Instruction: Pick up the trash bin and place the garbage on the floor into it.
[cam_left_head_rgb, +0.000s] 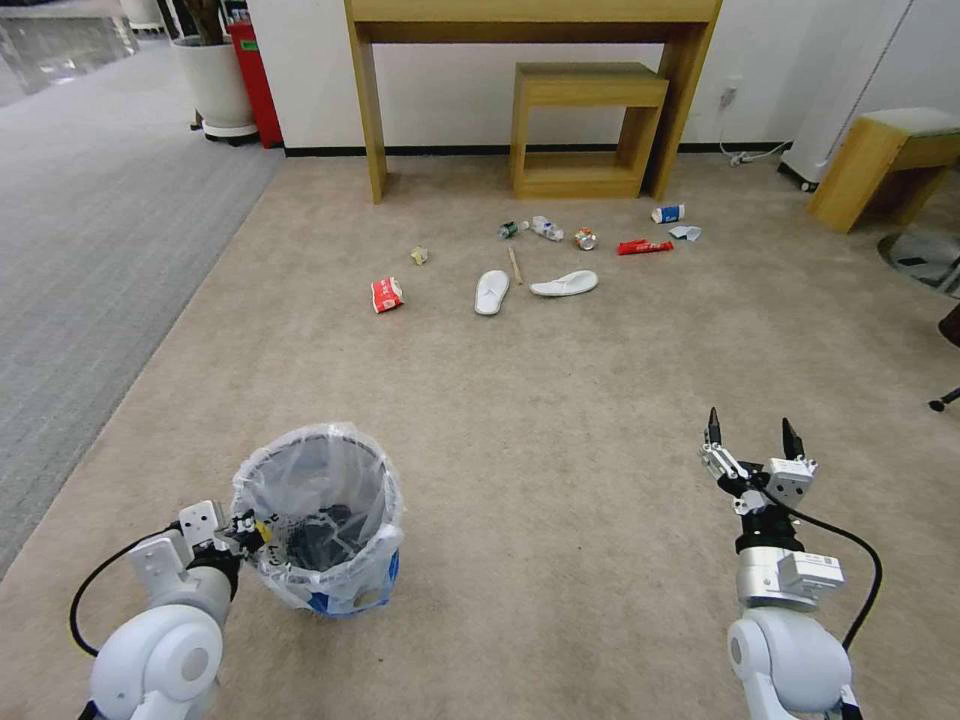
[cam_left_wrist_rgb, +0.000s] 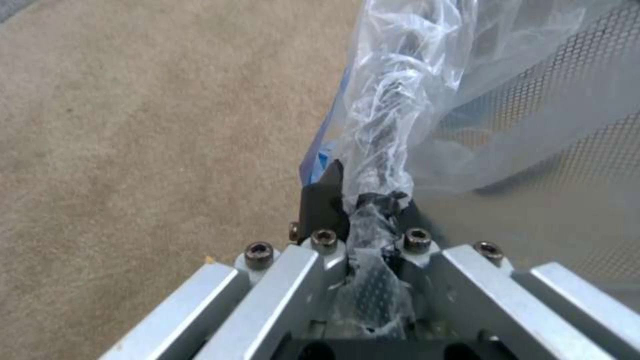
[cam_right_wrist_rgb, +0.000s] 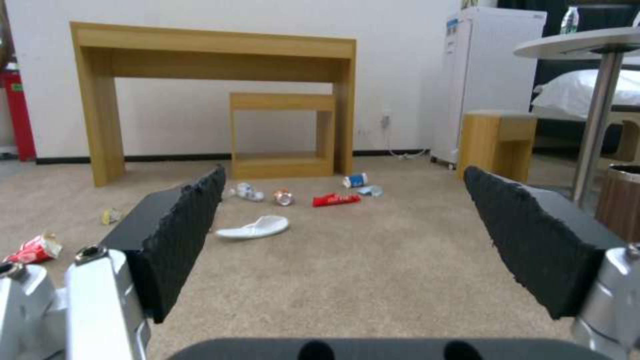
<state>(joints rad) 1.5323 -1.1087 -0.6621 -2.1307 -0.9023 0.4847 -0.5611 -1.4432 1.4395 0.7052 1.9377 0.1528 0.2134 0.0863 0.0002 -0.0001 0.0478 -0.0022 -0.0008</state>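
Gripping only the trash bin (cam_left_head_rgb: 318, 520) rim and liner, my left gripper (cam_left_wrist_rgb: 363, 200) fingers are clamped tight, the right gripper (cam_left_head_rgb: 750, 437) gapes empty, and I fear the bag tearing.

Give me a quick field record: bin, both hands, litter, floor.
bin: trash bin upright on the floor, near the robot's left side, clear liner bag over its rim
left hand: left hand shut on the bin's rim and liner
right hand: right hand open, empty, held above the carpet
litter: garbage scattered ahead near the wooden desk, including two white slippers and a red-white carton
in bin: nothing from the floor yet
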